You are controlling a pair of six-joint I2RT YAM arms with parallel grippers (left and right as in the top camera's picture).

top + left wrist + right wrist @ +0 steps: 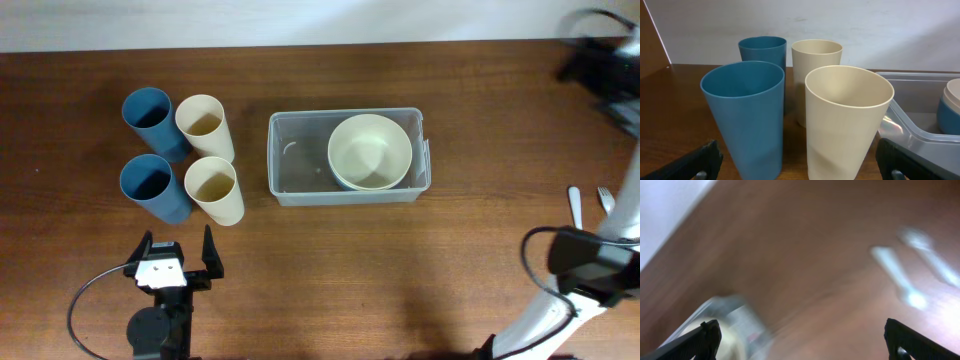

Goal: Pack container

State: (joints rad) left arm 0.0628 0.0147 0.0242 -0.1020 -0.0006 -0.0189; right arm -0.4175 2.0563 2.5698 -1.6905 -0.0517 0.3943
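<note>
The clear plastic container (290,160) stands at the table's middle with a cream bowl (370,150) in its right half; its left half is bare. In the left wrist view the container (920,130) is at the right, and the bowl (951,107) there looks blue outside. My left gripper (178,262) is open and empty, just in front of the cups; in its wrist view the left gripper (802,167) has wide-spread fingers framing the two near cups. My right gripper (802,340) is open and empty above the table; its view is motion-blurred, with the container (725,312) at lower left.
Two blue cups (150,115) (152,185) and two cream cups (203,125) (215,188) stand upright left of the container. Two white utensils (575,203) (606,196) lie at the right edge beside the right arm (585,258). A blurred dark shape (605,60) is at the top right.
</note>
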